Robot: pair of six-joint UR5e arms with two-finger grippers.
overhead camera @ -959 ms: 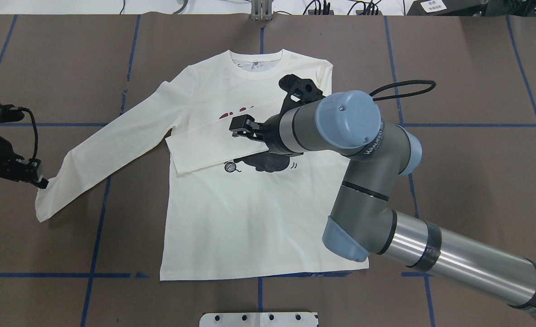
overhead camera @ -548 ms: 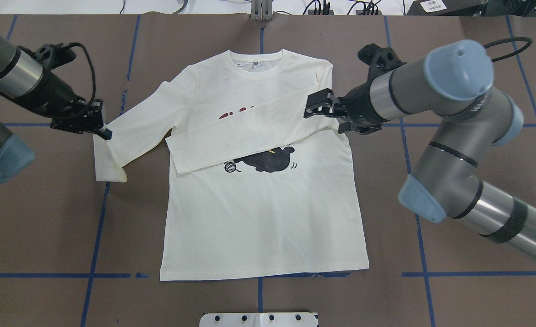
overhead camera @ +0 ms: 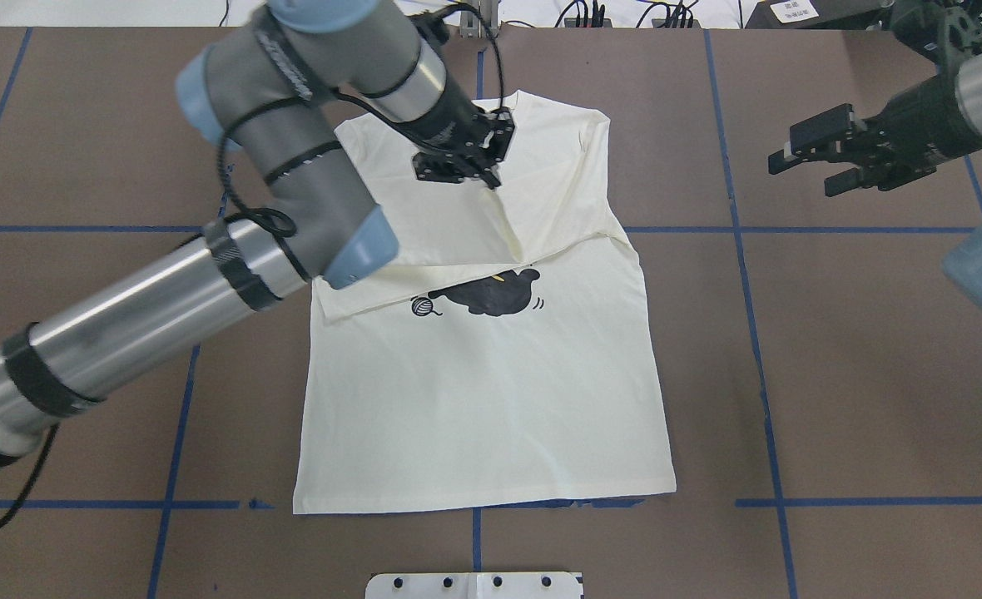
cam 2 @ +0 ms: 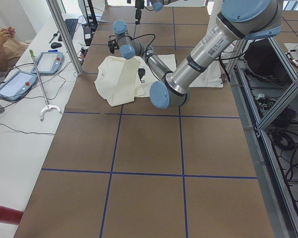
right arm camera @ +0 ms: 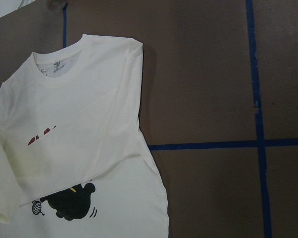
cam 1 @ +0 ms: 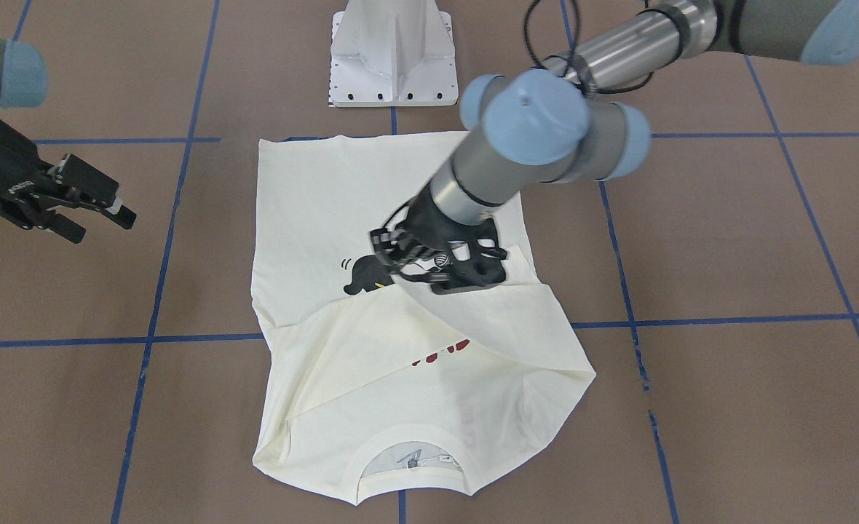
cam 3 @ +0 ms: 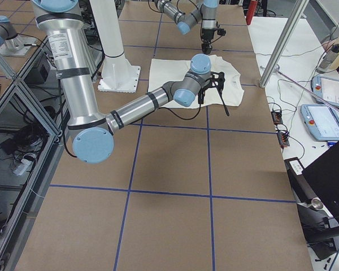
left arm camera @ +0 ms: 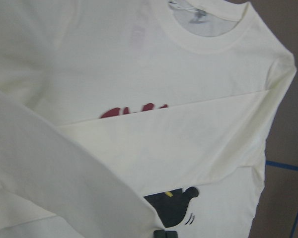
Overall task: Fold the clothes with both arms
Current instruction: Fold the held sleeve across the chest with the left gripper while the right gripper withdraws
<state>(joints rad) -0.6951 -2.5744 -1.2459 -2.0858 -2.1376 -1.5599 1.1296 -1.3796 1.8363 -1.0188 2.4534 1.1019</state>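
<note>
Two claws are being shown over the brown tabletop (overhead camera: 832, 349). The left claw (overhead camera: 468, 166) is being held closed on a sleeve (cam 1: 517, 313) of the cream T-shirt (overhead camera: 491, 399), with the fabric being pinched between its fingers above the chest, the collar (cam 1: 411, 455) being seen beyond it and the black cat print (overhead camera: 491, 295) on the robot's side of it. The rest of the garment is being supported flat by the tabletop beneath that claw, while the right claw (overhead camera: 803, 162) is being held wide open with nothing in it, well off to the side of the T-shirt.
</note>
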